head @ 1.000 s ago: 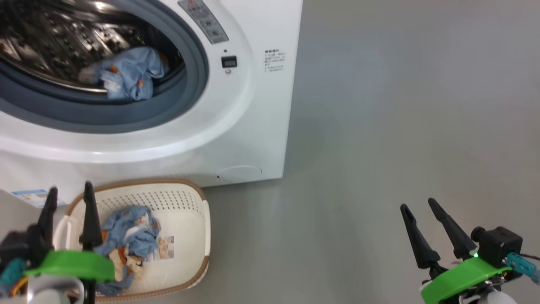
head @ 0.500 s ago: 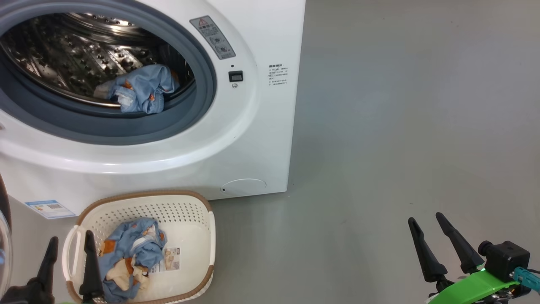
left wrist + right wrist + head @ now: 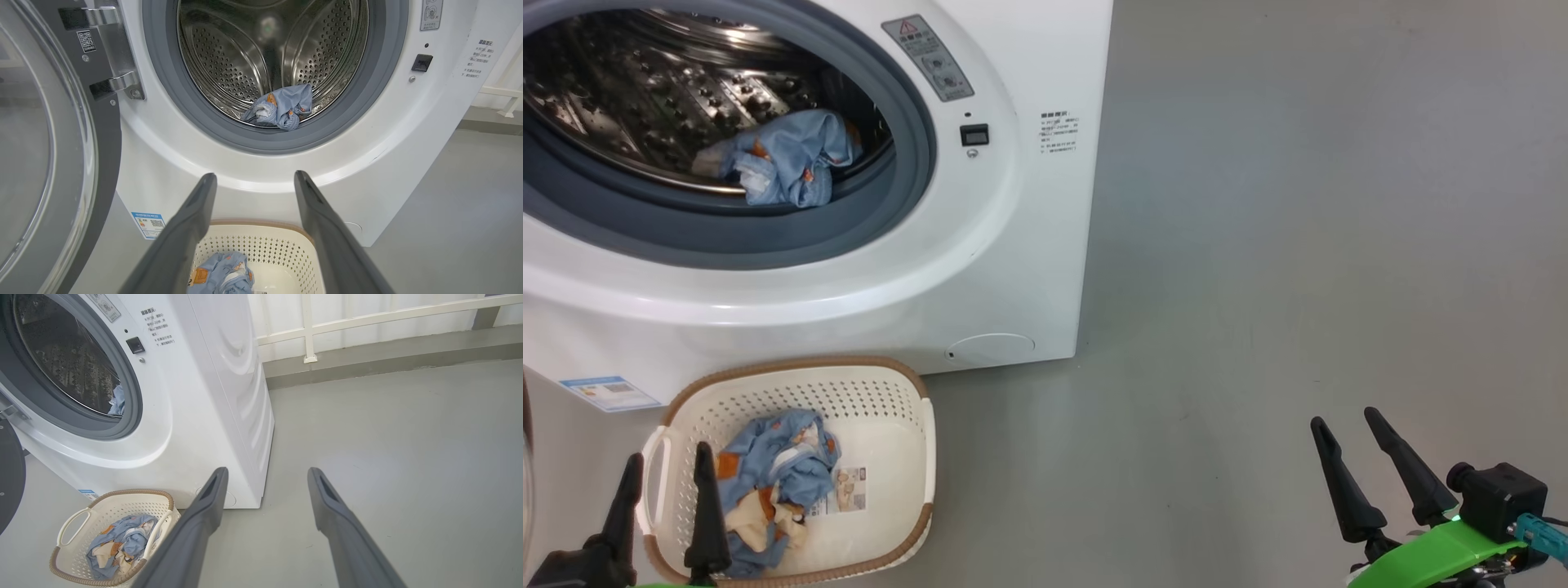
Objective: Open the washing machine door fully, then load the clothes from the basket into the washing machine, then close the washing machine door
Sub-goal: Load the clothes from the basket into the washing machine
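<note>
The white washing machine [image 3: 1013,245] stands with its round washing machine door [image 3: 41,143] swung wide to the left. One piece of the light-blue bear-print clothes [image 3: 784,159] lies at the front of the steel drum. More clothes [image 3: 768,482] lie in the cream basket [image 3: 882,408] on the floor in front of the machine. My left gripper [image 3: 667,453] is open and empty, hovering over the basket's left end. In the left wrist view its fingers [image 3: 192,228] frame the basket's far wall [image 3: 269,249]. My right gripper [image 3: 1344,416] is open and empty over bare floor, to the machine's right.
Grey floor spreads to the right of the machine. A white railing [image 3: 367,320] on a low kerb runs behind the machine. A blue energy sticker [image 3: 609,394] and a round service flap [image 3: 991,347] sit low on the machine's front.
My left gripper has sunk toward the bottom of the head view, its green mount now out of frame. The camera shifted slightly. The clothes and basket have stayed put.
</note>
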{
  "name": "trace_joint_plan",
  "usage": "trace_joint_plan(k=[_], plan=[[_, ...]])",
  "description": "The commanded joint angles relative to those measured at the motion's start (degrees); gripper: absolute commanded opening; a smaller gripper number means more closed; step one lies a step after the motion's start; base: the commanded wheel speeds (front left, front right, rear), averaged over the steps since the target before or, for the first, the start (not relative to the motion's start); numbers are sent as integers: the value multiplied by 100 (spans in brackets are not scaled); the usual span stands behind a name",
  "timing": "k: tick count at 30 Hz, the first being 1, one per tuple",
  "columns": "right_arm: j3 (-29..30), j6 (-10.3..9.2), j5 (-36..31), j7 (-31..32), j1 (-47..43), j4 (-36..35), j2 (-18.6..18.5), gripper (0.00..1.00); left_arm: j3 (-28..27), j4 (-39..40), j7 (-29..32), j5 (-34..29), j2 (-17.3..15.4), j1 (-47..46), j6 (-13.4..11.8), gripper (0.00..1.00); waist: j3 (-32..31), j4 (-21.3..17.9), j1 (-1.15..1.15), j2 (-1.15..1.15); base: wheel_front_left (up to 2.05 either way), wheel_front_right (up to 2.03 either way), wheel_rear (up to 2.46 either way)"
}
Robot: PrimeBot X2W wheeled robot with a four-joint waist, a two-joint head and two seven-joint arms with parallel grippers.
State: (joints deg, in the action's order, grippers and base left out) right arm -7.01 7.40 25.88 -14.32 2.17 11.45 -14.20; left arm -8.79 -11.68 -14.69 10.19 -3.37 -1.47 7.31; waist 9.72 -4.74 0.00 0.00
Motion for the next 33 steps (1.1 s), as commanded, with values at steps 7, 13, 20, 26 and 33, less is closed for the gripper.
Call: trace_joint_plan(k=[7, 13, 20, 26, 33], plan=[[-142, 9, 16, -68, 207, -180, -3, 100, -50, -440, -31, 45, -77, -303, 17, 100, 276, -17, 0, 0, 0, 0, 0], [-120, 9, -5, -68, 433, -220, 120, 100, 81, -1334, -31, 77, -209, -821, 18, 100, 698, 16, 0, 0, 0, 0, 0], [-202, 9, -77, -68, 837, -289, 218, 100, 174, -2519, -31, 42, -476, -1769, 18, 100, 1345, 23, 0, 0, 0, 0, 0], [-247, 9, -123, -68, 1171, -335, 252, 100, 198, -3629, -31, -81, -688, -2615, 17, 100, 1904, -2, 0, 0, 0, 0, 0], [-265, 9, -167, -68, 1402, -371, 287, 100, 282, -4717, -31, -211, -881, -3393, -15, 100, 2341, -57, 0, 0, 0, 0, 0]])
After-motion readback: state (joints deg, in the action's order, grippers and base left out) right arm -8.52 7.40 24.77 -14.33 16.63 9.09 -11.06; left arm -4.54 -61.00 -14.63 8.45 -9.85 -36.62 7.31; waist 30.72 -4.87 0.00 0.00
